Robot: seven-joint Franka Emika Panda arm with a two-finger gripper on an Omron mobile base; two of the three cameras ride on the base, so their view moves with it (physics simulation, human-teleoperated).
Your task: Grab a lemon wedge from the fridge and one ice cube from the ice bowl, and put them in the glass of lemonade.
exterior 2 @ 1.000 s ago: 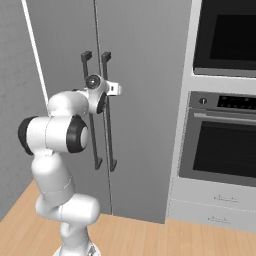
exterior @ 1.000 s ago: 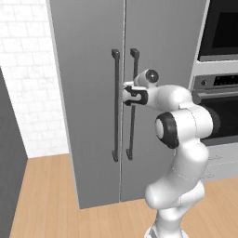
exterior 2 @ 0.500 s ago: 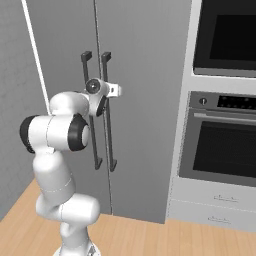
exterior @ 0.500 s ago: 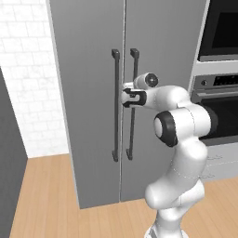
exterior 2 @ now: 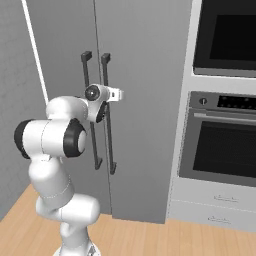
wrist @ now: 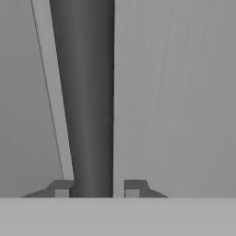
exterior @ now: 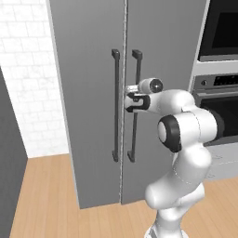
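Hand view: the gripper (wrist: 96, 188) sits at the bottom centre, its two tips spread either side of the fridge's dark bar handle (wrist: 85, 92), not visibly pressing it. Beyond it, filling the frame, is the grey door of the fridge (exterior: 88, 69), the right door slightly ajar; lemon wedge, ice and glass cannot be placed from here. My worry is that a pull before the tips close, or off the hinge arc, would slip off the bar. No readable writing anywhere.
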